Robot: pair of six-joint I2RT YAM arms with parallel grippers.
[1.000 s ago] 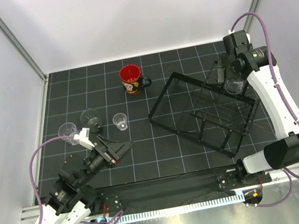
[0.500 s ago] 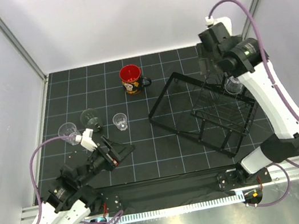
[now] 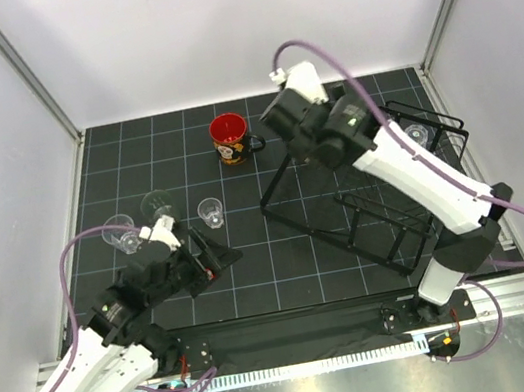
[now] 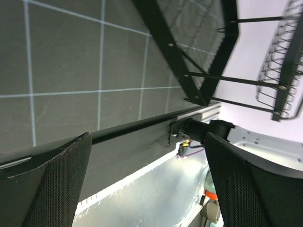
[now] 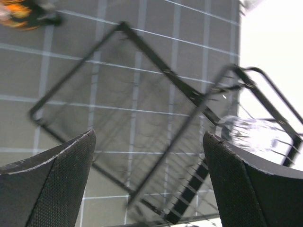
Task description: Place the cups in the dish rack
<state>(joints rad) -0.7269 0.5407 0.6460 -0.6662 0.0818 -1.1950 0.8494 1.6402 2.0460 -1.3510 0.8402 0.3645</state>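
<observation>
The black wire dish rack (image 3: pixel 384 197) stands right of centre. One clear tumbler (image 3: pixel 421 134) sits in its far right side basket, and it also shows in the right wrist view (image 5: pixel 251 133). The red-and-black mug (image 3: pixel 230 139) stands upright at the back, left of the rack. Three clear glasses (image 3: pixel 121 233) (image 3: pixel 158 209) (image 3: pixel 210 212) are on the mat at the left. My right gripper (image 3: pixel 282 134) hangs open and empty over the rack's back left corner. My left gripper (image 3: pixel 208 260) is open and empty, well above the mat below the glasses.
The black gridded mat (image 3: pixel 286 273) is ringed by white walls. The rack's frame (image 4: pixel 189 71) and the metal front rail (image 4: pixel 142 189) show in the left wrist view. The mug (image 5: pixel 19 12) is at the top left of the right wrist view.
My right gripper let go of a clear tumbler in the rack's side basket, rose and swung left to the rack's back left corner. My left arm came down a little and turned.
</observation>
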